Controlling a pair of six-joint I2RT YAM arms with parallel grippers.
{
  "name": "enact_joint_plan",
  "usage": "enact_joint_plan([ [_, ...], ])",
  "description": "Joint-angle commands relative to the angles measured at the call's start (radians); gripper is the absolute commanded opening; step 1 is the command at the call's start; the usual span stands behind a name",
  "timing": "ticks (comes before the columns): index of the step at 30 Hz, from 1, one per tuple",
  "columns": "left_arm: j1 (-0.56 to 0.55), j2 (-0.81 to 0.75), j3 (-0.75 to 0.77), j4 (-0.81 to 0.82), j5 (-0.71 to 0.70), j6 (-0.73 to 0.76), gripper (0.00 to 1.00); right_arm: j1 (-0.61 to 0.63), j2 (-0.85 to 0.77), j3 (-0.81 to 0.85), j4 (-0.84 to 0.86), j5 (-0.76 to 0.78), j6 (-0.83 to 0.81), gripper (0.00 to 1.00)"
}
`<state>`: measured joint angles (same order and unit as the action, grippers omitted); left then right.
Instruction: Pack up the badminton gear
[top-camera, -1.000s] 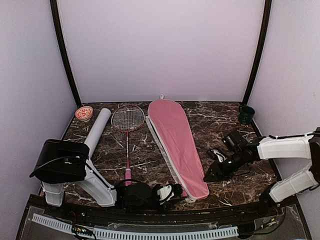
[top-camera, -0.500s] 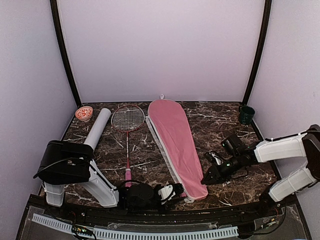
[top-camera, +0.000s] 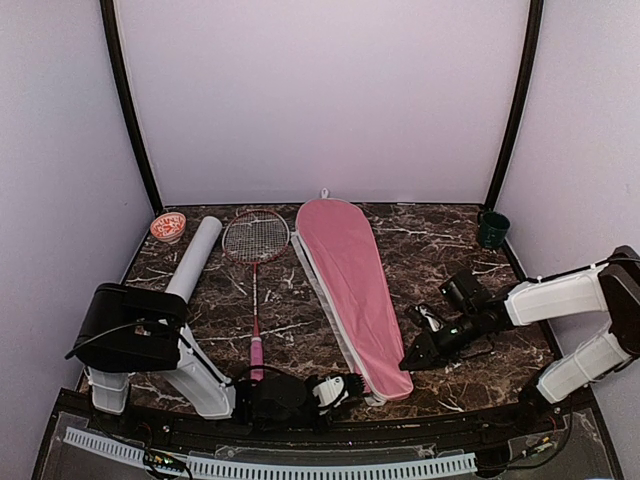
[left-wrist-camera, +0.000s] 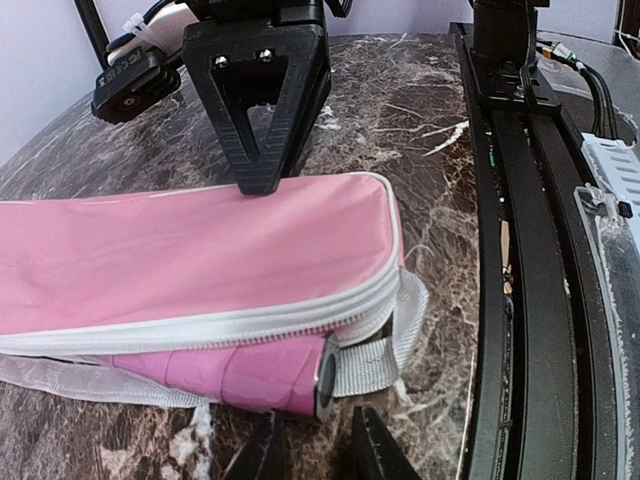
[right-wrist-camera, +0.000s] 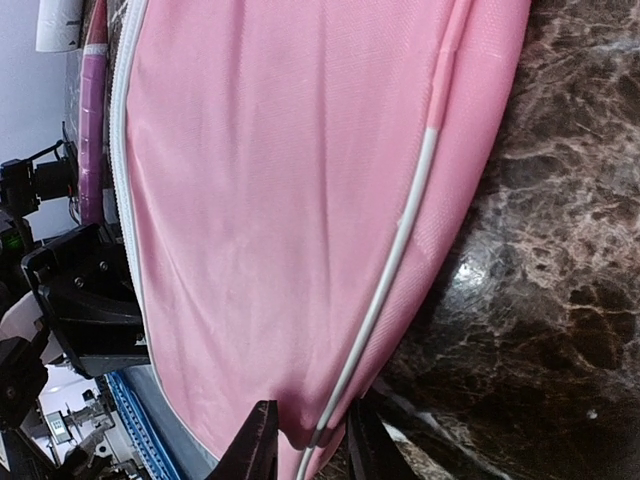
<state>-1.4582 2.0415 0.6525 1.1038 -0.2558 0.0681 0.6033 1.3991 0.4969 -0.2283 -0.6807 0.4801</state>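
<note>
The pink cover (top-camera: 350, 285) lies lengthwise mid-table, its zip open along the left side. One red-framed racket (top-camera: 255, 240) lies left of it, and the white tube (top-camera: 193, 258) lies further left. In the left wrist view a pink handle end (left-wrist-camera: 250, 375) pokes out of the cover (left-wrist-camera: 180, 260) at its near end, beside a grey webbing loop (left-wrist-camera: 385, 362). My left gripper (left-wrist-camera: 315, 455) is open just short of that handle end. My right gripper (right-wrist-camera: 312, 445) is open, with one finger on each side of the cover's (right-wrist-camera: 280, 200) right edge. No shuttlecocks show.
A small red-patterned bowl (top-camera: 168, 226) sits at the back left. A dark green cup (top-camera: 492, 229) stands at the back right. The black front rail (left-wrist-camera: 530, 250) runs close in front of the cover's near end. My left arm's base (top-camera: 130, 330) stands at the near left.
My right gripper has moved left onto the cover's right edge. The cover's near end has shifted slightly left. My left gripper has crept a little toward the near end.
</note>
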Motion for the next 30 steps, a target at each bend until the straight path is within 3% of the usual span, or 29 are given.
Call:
enact_joint_plan([
  [1,0.001,0.016,0.052,0.023,-0.038,0.032,0.23,0.026,0.015,-0.009,0.042,-0.037,-0.006,0.24],
  [24,0.07,0.044,0.162,0.014,0.009,0.09,0.16,0.095,0.015,-0.021,0.086,-0.07,0.024,0.24],
  [30,0.077,0.083,0.181,-0.003,0.047,0.072,0.16,0.099,-0.009,-0.021,0.113,-0.101,0.049,0.33],
])
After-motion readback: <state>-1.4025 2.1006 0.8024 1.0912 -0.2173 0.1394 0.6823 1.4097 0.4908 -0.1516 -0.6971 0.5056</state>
